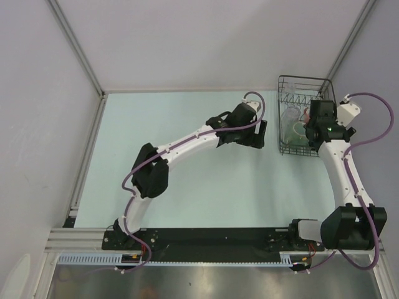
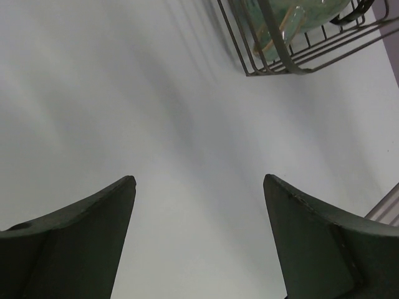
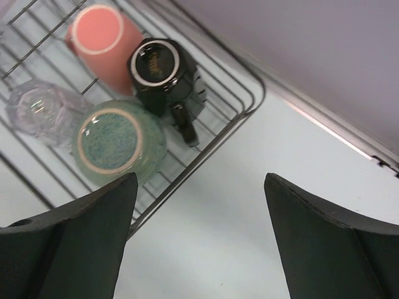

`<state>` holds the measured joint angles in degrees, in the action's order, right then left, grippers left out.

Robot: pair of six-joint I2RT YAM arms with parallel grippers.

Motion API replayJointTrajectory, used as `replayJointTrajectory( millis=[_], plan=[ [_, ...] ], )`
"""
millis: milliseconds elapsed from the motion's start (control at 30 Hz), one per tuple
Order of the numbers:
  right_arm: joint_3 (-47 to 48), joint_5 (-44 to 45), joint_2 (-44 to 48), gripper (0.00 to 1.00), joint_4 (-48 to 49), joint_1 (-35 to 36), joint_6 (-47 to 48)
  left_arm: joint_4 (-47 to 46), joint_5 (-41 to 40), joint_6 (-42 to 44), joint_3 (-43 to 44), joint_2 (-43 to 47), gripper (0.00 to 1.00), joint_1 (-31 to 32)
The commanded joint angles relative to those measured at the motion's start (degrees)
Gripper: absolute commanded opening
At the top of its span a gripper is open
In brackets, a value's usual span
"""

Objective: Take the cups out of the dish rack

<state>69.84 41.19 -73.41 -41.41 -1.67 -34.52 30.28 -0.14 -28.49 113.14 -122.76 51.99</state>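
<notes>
The black wire dish rack [image 1: 296, 154] stands at the table's far right. In the right wrist view its corner [image 3: 230, 128] holds several upturned cups: a salmon-pink one [image 3: 100, 47], a dark pale-rimmed one [image 3: 163, 73] with its handle, a sage-green mug [image 3: 115, 144] and a clear glass tumbler [image 3: 40, 112]. My right gripper [image 3: 199, 180] is open and empty, above the rack's corner [image 1: 313, 128]. My left gripper [image 1: 260, 134] is open and empty just left of the rack. In the left wrist view [image 2: 199, 180] the rack's corner [image 2: 274, 68] and the green mug [image 2: 274, 18] show ahead.
A metal rail [image 3: 336, 134] and a grey wall panel run close behind the rack. Wall panels and frame posts [image 1: 75, 43] close the table at the left, back and right. Pale green tabletop [image 1: 174, 112] lies left of the rack.
</notes>
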Motion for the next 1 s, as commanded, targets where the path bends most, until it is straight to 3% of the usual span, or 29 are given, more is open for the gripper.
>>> replayJointTrajectory(
  millis=[0,167,300,400,700,967],
  plan=[
    [-1.6,-9.4,1.9,0.88,5.6,1.1,3.6,-1.3,1.8,-1.3,-1.2,1.9,0.89,0.5],
    [0.6,-13.7,-1.7,0.88,8.3,10.9,8.6,-3.8,-4.2,-1.7,-18.0,14.6,0.91,0.6],
    [2.6,-15.8,-6.3,0.88,9.7,14.6,9.2,-5.4,-9.5,-1.8,-36.1,25.5,0.93,0.2],
    [3.0,-15.9,-9.8,0.86,11.0,15.9,9.4,-4.9,-10.0,-2.3,-43.3,32.7,0.93,-0.5],
    [6.0,-15.6,-18.6,0.82,15.1,14.4,11.7,-1.1,-12.2,-3.9,-53.7,50.5,0.93,-1.3],
    [8.3,-16.6,-24.1,0.8,16.4,11.7,12.5,3.1,-14.5,-4.4,-56.9,57.1,0.93,-1.7]
  ],
)
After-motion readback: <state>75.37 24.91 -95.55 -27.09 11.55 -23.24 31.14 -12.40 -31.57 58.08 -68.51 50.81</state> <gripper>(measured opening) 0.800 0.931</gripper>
